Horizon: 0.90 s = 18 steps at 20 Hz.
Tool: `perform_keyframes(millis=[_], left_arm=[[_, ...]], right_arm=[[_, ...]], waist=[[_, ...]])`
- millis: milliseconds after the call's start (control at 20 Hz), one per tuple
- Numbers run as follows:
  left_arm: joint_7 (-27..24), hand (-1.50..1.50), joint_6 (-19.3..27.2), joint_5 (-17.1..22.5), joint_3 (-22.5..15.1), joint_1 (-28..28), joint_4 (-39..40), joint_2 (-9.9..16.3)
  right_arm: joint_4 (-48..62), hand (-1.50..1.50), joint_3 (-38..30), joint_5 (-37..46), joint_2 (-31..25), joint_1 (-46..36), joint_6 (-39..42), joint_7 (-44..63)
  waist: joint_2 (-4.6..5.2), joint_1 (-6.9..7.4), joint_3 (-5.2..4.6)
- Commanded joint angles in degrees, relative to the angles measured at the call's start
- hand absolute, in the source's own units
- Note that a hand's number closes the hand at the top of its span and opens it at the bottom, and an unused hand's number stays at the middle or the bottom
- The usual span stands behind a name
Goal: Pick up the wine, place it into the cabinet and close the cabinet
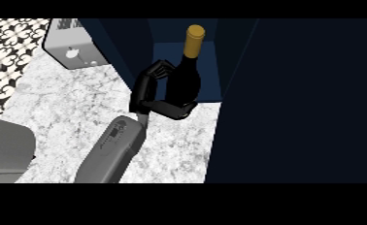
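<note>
The wine bottle (188, 69) is dark with a gold capped neck and stands nearly upright in the opening of the dark blue cabinet (215, 81), its base near the front lip. My left hand (152, 89) is shut on the bottle's lower body from the left, fingers high and thumb curled under near the base. Its grey forearm (113, 151) comes up from the lower edge. The cabinet door (294, 103) stands open as a large dark panel at the right. My right hand does not show.
A grey boxy appliance (70, 44) stands at the back left on the marble counter (64, 98). A grey rounded shape (14, 146) fills the lower left edge. Black and white patterned tiles (18, 35) lie beyond the counter's left side.
</note>
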Motion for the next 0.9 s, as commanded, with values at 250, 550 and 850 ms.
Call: perform_keyframes(millis=[250,550,850], left_arm=[[-3.2,1.5,5.2,8.6,-3.2,-11.9,13.1,-0.1],[-3.0,1.5,7.3,11.7,-3.8,-18.9,21.3,-0.1],[-3.2,1.5,8.5,9.6,-1.8,-24.6,32.9,-0.1]], right_arm=[[-9.9,-1.5,0.7,-3.0,0.5,2.9,1.3,1.3],[-9.5,-1.5,-1.6,-5.6,-0.2,4.8,3.1,-2.5],[-7.5,-1.5,1.3,-4.9,1.1,5.1,3.1,-4.7]], waist=[[0.21,-0.64,-0.02],[0.43,-1.8,0.06],[0.94,-2.81,0.04]])
